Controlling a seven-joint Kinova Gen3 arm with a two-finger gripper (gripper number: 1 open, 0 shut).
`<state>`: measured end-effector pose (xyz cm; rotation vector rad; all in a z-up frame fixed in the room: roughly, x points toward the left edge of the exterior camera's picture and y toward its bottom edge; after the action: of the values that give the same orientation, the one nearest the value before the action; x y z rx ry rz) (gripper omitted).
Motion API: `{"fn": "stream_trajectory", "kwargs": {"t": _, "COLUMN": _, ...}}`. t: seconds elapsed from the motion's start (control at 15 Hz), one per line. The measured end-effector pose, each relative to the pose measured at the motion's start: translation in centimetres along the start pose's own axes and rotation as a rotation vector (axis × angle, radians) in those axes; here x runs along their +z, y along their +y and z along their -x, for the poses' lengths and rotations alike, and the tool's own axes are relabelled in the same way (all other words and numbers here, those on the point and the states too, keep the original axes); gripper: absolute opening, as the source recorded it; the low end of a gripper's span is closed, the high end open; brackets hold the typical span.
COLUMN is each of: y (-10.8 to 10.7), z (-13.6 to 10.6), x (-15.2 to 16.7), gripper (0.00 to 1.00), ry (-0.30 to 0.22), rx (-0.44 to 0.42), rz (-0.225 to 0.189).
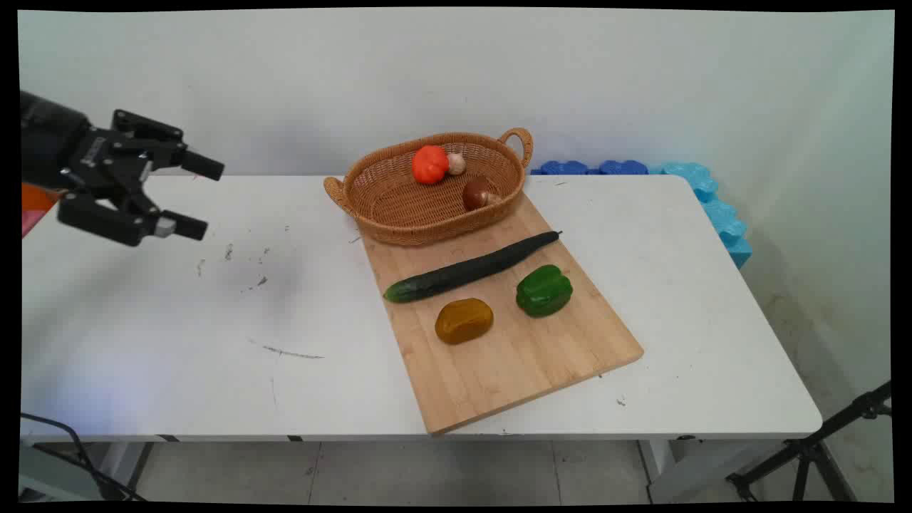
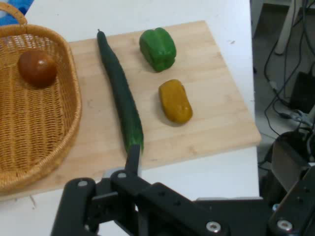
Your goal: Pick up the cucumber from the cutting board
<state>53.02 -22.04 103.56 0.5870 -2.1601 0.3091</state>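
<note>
- I have the gripper [image 1: 192,198] raised at the far left, above the white table [image 1: 178,320], pointing right toward the board; its two fingers stand wide apart with nothing between them.
- It touches nothing. The nearest thing to it is the wicker basket [image 1: 399,206], still well apart, with bare tabletop between.
- The basket rests on the far end of a wooden cutting board [image 1: 513,356]. Inside it I see an orange-red vegetable [image 1: 429,164], a small pale mushroom [image 1: 456,163] touching it, and a brown mushroom [image 1: 476,193] near the right wall.
- A long dark cucumber [image 1: 470,268] lies slantwise across the board, just in front of the basket.
- Nearer the camera than the cucumber sit a green bell pepper [image 1: 543,290] and a yellow-brown pepper [image 1: 464,320], close together but apart.
- In the hand view one finger [image 2: 133,160] overlaps the near tip of the cucumber [image 2: 120,93].
- Blue foam blocks [image 1: 684,185] line the table's far right corner.
</note>
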Motion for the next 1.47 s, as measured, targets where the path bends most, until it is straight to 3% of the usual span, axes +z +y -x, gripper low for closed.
{"fn": "stream_trajectory", "kwargs": {"t": 0.27, "y": -1.4, "z": -2.6, "x": 2.3, "gripper": 1.00, "ry": -0.031, "rx": -0.032, "rz": -0.028}}
{"fn": "stream_trajectory", "kwargs": {"t": 0.73, "y": -5.2, "z": -7.2, "x": 11.2, "gripper": 1.00, "ry": -0.131, "rx": -0.115, "rz": -0.087}}
{"fn": "stream_trajectory", "kwargs": {"t": 1.47, "y": -7.0, "z": -8.9, "x": 28.3, "gripper": 1.00, "ry": -0.311, "rx": -0.266, "rz": -0.145}}
